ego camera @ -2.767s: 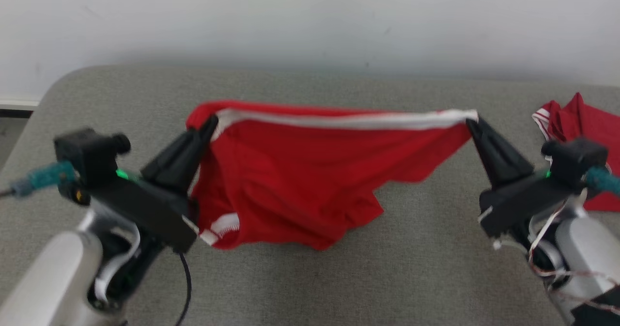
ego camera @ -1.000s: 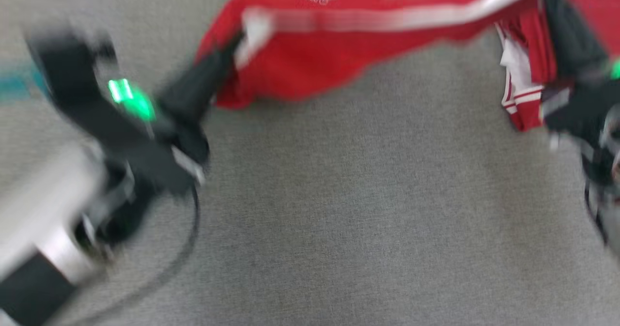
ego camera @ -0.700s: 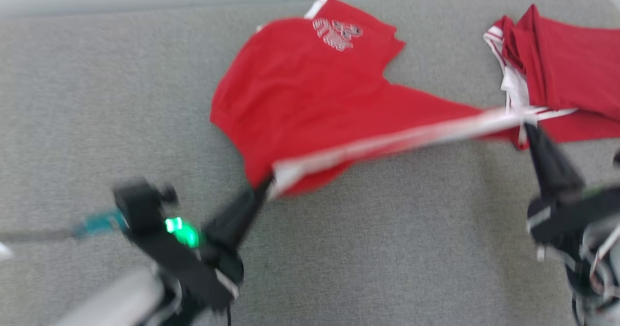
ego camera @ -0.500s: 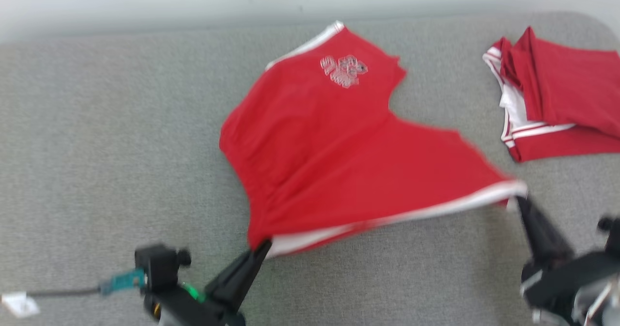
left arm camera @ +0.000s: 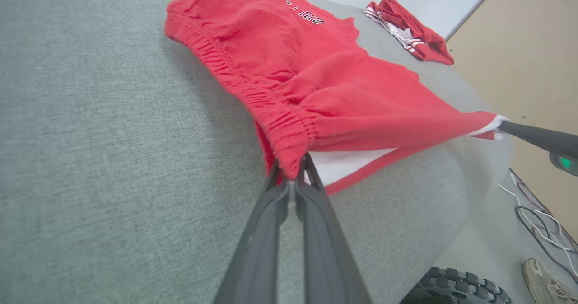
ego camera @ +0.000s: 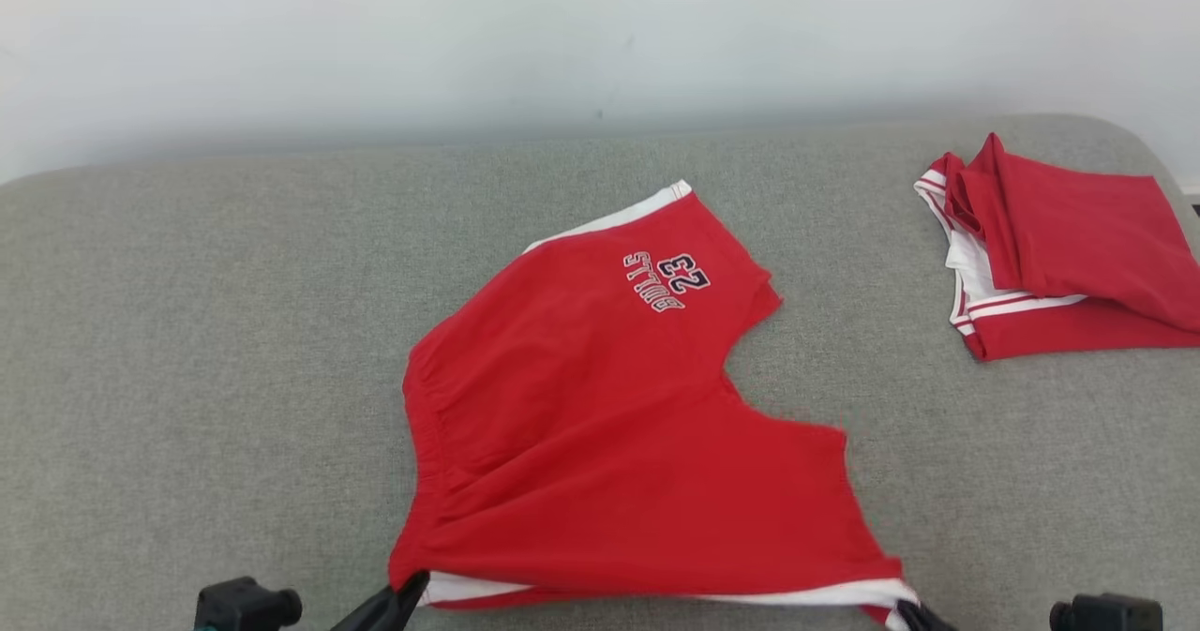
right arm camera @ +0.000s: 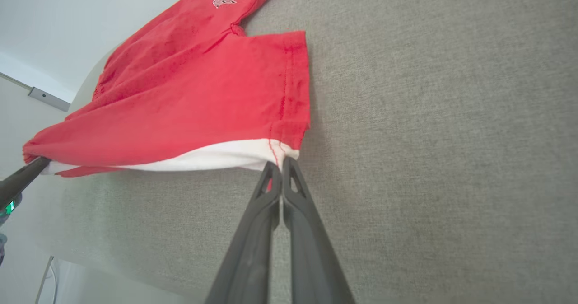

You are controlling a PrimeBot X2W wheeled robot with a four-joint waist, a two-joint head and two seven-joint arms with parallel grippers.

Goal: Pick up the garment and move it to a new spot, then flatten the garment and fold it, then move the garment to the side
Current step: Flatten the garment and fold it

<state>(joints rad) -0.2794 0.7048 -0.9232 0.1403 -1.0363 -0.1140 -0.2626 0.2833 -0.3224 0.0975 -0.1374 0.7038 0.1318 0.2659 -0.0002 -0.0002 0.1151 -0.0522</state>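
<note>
Our left gripper (left arm camera: 293, 180) is pressed together, pinching the waistband corner of the red shorts (ego camera: 600, 443). Our right gripper (right arm camera: 281, 166) is clamped the same way on the near leg's hem corner, at the white stripe (right arm camera: 203, 157). Between them we hold the near side seam taut, running left-right, just off the grey cushion (ego camera: 187, 350). The rest of the shorts lies on the cushion straight ahead of both grippers. The waistband is to our left and the legs to our right, with the printed far leg (ego camera: 667, 279) skewed away from us. Neither arm is nearer, since each holds one end. We judge flattening needs a symmetric pull back toward us, then lowering the seam. The second red garment (ego camera: 1059, 256) sits well apart, far right.
</note>
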